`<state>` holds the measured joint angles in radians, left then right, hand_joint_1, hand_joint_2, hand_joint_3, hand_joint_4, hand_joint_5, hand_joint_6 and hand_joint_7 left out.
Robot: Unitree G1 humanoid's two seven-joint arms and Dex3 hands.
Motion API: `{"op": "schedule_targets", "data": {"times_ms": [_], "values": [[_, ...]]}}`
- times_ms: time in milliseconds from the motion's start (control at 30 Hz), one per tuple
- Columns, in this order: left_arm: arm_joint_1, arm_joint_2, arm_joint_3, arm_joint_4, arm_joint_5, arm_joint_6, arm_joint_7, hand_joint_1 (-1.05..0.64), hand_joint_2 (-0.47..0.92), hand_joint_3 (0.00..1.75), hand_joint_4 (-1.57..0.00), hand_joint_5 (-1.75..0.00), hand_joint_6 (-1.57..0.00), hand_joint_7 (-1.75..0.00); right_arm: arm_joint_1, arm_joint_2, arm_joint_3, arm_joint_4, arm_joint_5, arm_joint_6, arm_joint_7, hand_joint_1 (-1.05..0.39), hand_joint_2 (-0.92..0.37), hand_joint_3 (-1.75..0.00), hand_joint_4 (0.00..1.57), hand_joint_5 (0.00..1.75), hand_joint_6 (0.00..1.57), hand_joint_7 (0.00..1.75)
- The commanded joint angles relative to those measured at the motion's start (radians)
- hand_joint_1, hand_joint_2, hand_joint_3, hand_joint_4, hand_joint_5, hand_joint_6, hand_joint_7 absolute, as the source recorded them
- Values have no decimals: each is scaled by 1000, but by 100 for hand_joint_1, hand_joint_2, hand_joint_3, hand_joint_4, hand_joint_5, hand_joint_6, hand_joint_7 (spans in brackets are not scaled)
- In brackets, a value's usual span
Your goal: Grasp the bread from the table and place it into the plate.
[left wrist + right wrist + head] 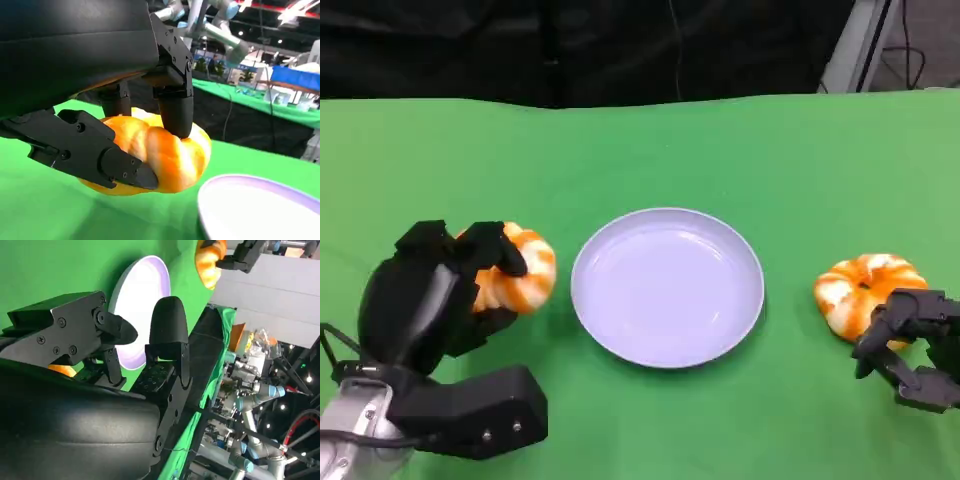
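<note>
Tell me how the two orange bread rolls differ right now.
The left bread roll is gripped by the left hand; the right bread roll lies free beside the nearly closed right hand. They sit on opposite sides of the plate. Both are orange-and-white, twisted, outside the plate.

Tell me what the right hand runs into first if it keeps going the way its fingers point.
Probably not the right bread: the right hand sits just beside it, nearly closed fingers pointing past it. The plate lies farther along. Depth is unclear.
</note>
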<state>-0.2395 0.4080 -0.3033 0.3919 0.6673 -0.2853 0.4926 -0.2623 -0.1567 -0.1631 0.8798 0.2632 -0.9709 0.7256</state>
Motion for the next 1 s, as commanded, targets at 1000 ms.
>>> {"op": "schedule_targets", "data": {"times_ms": [1000], "values": [[-77,-99,-15,-132,75,-15,-55,-11,92,28,-53,-174,-68,-134,-1,-2,3,13,-8,-28,-24,13,-67,-84,88,140,93,100]]}}
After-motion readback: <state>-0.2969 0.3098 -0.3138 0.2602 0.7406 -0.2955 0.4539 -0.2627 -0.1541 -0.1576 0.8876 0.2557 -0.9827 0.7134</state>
